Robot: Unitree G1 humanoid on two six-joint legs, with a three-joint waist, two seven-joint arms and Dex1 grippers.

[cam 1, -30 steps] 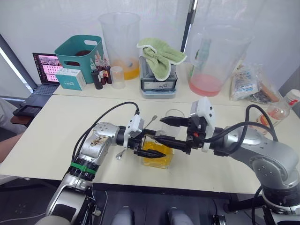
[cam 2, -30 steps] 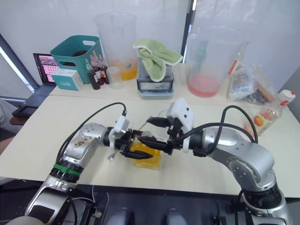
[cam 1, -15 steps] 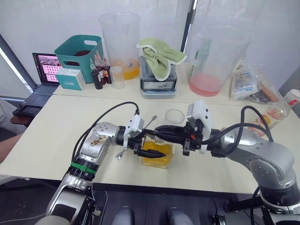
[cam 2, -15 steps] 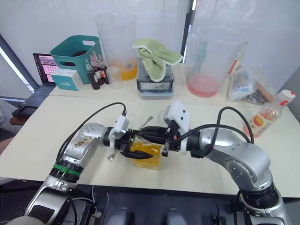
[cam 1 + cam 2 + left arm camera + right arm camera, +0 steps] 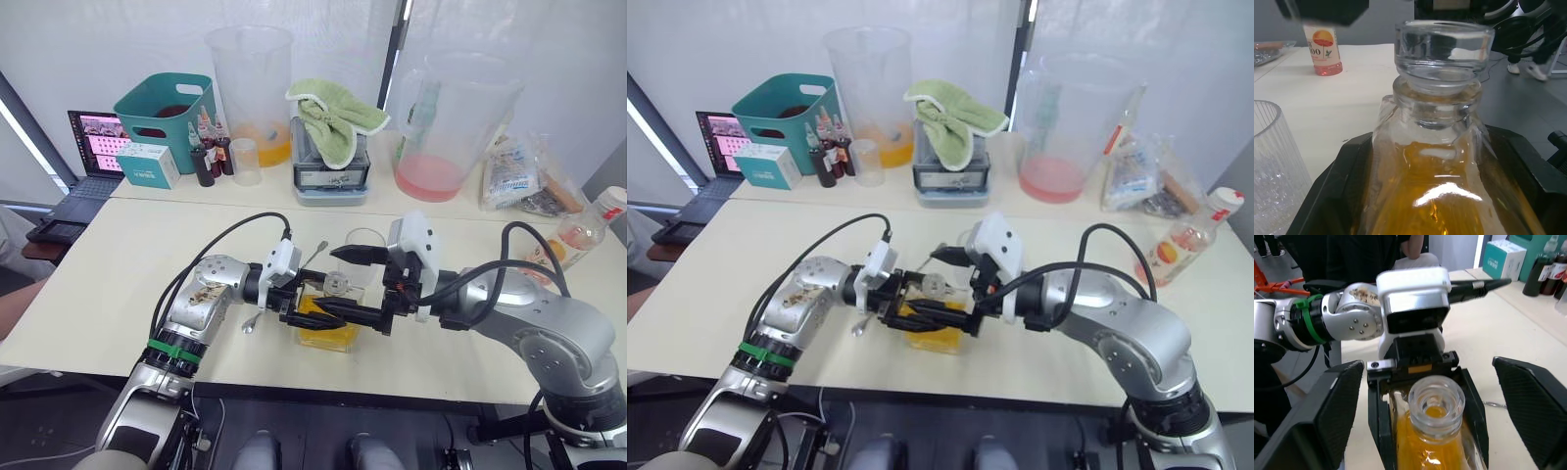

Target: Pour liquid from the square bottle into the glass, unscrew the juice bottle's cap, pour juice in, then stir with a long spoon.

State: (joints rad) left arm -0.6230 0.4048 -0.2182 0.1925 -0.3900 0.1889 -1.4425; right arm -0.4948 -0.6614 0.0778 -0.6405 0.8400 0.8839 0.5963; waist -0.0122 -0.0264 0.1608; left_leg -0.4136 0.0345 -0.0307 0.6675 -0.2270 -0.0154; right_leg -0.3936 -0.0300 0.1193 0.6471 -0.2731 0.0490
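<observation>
Square bottle: the square bottle (image 5: pixel 326 318) stands upright on the near half of the table (image 5: pixel 118 255), amber liquid filling its lower part, a glass stopper sitting in its mouth.
Left gripper: the left gripper (image 5: pixel 315 311) is clamped on the bottle's body, 1 black finger on each flat side.
Right gripper: the right gripper (image 5: pixel 338 284) is spread wide, 1 finger above the bottle's mouth and 1 low across its front, holding nothing.
Glass: the glass (image 5: pixel 364 253) stands empty at about 1 o'clock from the bottle, just beside it.
Juice bottle: the juice bottle (image 5: pixel 590 227) sits well apart at about 2 o'clock, near the table's edge.
Handling: thick glass with liquid inside, so I'd judge it heavy, rigid, slick and breakable; the flat sides low on the body look the safest hold, the narrow neck the riskiest.
Left wrist view: shows the ribbed wall of the glass and both fingers (image 5: pixel 1337 196) flush against the bottle's shoulders.
Right wrist view: looks down on the glass stopper (image 5: pixel 1435 404), which the head views catch merely from the side.
Head views: show the layout, plus the long spoon (image 5: pixel 312 258) lying left of the bottle.
</observation>
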